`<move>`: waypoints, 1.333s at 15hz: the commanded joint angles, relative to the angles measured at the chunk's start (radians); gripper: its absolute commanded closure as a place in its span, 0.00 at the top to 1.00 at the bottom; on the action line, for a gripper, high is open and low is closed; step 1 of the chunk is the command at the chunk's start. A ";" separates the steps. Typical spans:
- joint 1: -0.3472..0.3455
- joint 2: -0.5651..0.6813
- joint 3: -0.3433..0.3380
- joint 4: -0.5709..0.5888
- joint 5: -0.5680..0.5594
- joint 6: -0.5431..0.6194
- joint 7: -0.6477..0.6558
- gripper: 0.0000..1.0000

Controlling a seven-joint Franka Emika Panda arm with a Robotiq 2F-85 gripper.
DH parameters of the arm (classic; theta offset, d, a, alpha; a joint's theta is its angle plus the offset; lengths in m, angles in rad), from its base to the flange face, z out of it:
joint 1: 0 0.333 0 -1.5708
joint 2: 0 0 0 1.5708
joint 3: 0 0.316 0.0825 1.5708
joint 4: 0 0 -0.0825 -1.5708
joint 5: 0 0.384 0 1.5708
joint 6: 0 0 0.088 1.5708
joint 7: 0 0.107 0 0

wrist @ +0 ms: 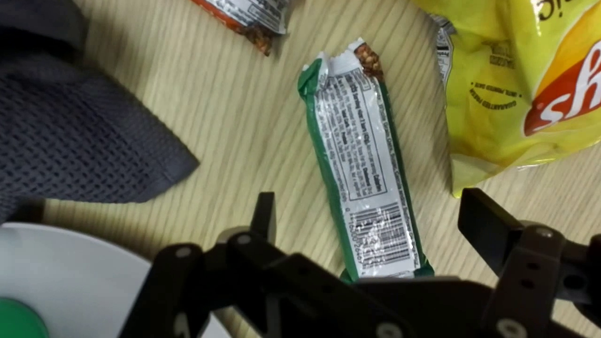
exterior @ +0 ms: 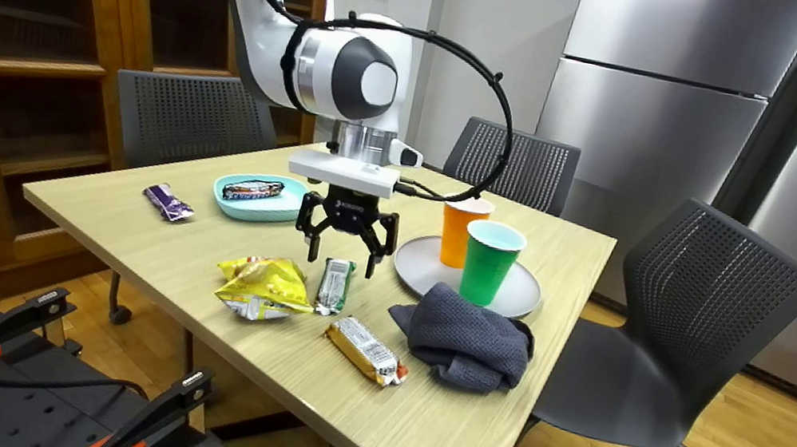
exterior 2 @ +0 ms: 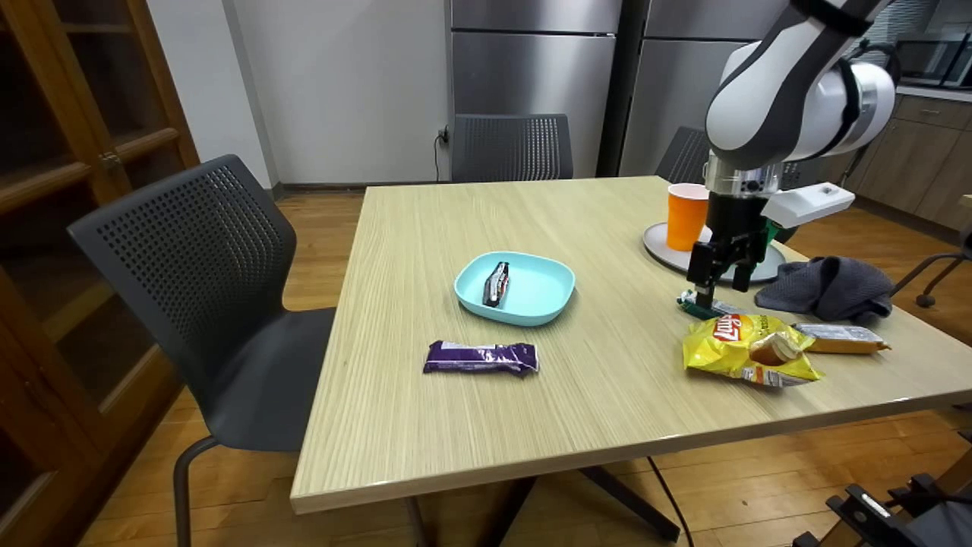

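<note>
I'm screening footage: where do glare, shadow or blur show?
Wrist view: glare on the green bar, over its barcode. In an exterior view: shadow beside the teal dish. In both exterior views: sheen on fridges, soft, illegible print on the green bar.

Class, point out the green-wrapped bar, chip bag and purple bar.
Green-wrapped bar (wrist: 364, 164), wrist view: white label.
Chip bag (exterior 2: 739, 355), in an exterior view: yellow front.
Purple bar (exterior 2: 481, 358), in an exterior view: wrapper's middle.

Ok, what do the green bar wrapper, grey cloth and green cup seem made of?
Green bar wrapper: probably thin, glossy plastic film, going by its creased end and bright glints.
Grey cloth: matt textile, with dimpled weave showing in the wrist view; fibre unclear.
Green cup: smooth, probably plastic, given its even colour and pale interior, though coated paper isn't ruled out.
</note>
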 commanded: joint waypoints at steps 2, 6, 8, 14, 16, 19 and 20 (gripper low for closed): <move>-0.004 0.029 -0.009 0.012 -0.051 0.039 0.014 1.00; -0.003 0.040 -0.013 0.013 -0.066 0.049 0.016 1.00; -0.004 0.040 -0.011 0.013 -0.067 0.045 0.015 1.00; -0.002 0.048 -0.011 0.015 -0.063 0.046 0.026 0.42; -0.003 0.047 -0.009 0.015 -0.059 0.045 0.027 0.27; -0.014 0.011 0.011 -0.006 -0.036 0.038 0.021 0.12; -0.018 0.001 0.019 -0.010 -0.027 0.031 0.016 0.12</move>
